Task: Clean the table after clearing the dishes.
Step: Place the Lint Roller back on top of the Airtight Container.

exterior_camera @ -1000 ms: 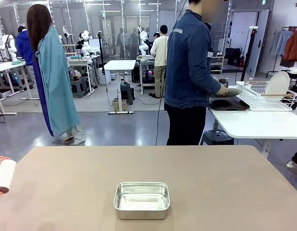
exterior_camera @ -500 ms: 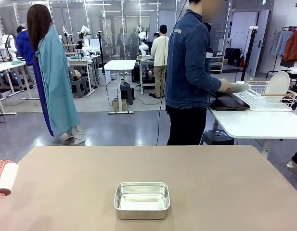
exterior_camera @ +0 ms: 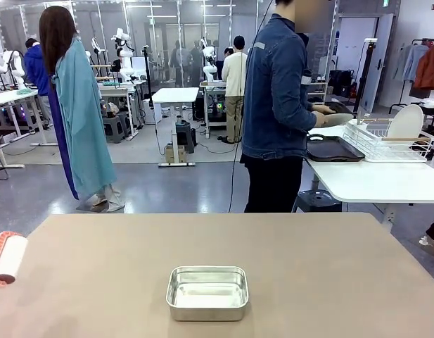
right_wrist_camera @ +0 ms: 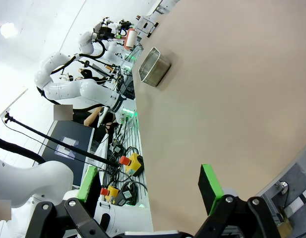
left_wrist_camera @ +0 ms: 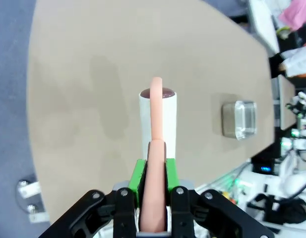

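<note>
Left edge of the table: a lint roller, white roll on a salmon-pink handle, pokes in over the beige top. In the left wrist view the left gripper has its green pads clamped on that pink handle, roll pointing out over the tabletop. Whether the roll touches the surface, I cannot tell.

Middle, toward the near edge: a small steel pan sits alone. Rest of the beige top looks bare; no plates or trays on it.

Right side: the right gripper hangs off the table's edge with its fingers wide apart, holding nothing.

Beyond the far right corner, at the white side table: a person in a denim jacket handles something pale above a dark tray, next to a wire rack with a white plate standing in it.

Judgement: clearing seems done or nearly so. Rolling the tabletop clean appears barely begun; most of the surface is left.
</note>
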`<state>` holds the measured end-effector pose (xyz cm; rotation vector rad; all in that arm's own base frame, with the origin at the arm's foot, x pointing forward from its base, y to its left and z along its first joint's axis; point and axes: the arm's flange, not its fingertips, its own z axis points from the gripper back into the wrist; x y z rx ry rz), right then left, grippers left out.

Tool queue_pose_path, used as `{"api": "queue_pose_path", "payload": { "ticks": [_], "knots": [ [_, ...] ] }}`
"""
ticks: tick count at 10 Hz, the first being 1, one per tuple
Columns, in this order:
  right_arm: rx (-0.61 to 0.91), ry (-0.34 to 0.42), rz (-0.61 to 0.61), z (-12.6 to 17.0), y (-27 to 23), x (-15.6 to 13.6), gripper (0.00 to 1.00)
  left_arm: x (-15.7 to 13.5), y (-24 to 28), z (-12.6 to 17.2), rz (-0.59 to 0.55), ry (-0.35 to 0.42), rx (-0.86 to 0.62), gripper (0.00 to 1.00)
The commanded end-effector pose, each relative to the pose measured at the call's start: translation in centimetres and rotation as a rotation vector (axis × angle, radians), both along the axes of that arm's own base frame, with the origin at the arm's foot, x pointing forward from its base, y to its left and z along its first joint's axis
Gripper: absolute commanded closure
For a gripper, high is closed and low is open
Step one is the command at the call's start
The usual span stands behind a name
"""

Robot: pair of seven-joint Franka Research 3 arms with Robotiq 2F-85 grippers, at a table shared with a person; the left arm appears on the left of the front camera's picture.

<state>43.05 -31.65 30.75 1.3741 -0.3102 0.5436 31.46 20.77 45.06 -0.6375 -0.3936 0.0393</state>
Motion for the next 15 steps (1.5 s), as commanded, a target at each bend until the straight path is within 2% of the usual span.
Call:
{"api": "queue_pose_path", "payload": {
  "ticks": [1, 3, 5, 6, 7, 8, 10, 12, 14, 15],
  "knots": [
    [-0.013, 0.0, -0.002, 0.1, 0.7, -0.6, 0.0, 3.8, -2.6, 7.9, -0.152, -0.161, 0.25, 0.79],
    [-0.013, 0.0, -0.002, 0.1, 0.7, -0.6, 0.0, 7.0, -9.1, 16.6, -0.355, -0.311, 0.458, 0.79],
    [-0.013, 0.0, -0.002, 0.1, 0.7, -0.6, 0.0, 8.9, -18.4, 23.3, -0.651, -0.444, 0.637, 0.79],
    [-0.013, 0.0, -0.002, 0.1, 0.7, -0.6, 0.0, 9.6, -23.0, 25.5, -0.818, -0.493, 0.714, 0.79],
    [-0.013, 0.0, -0.002, 0.1, 0.7, -0.6, 0.0, 10.4, -28.9, 27.3, -1.076, -0.522, 0.816, 0.79],
    [-0.013, 0.0, -0.002, 0.1, 0.7, -0.6, 0.0, 11.0, -32.3, 28.0, -1.253, -0.523, 0.882, 0.79],
    [-0.013, 0.0, -0.002, 0.1, 0.7, -0.6, 0.0, 11.4, -40.4, 28.2, -1.536, -0.537, 0.915, 0.79],
    [-0.013, 0.0, -0.002, 0.1, 0.7, -0.6, 0.0, 10.2, -48.5, 25.8, -1.748, -0.566, 0.896, 0.79],
    [-0.013, 0.0, -0.002, 0.1, 0.7, -0.6, 0.0, 9.1, -53.8, 21.9, -1.82, -0.514, 0.839, 0.79],
    [-0.013, 0.0, -0.002, 0.1, 0.7, -0.6, 0.0, 8.9, -55.0, 20.7, -1.795, -0.473, 0.815, 0.79]
  ]
}}
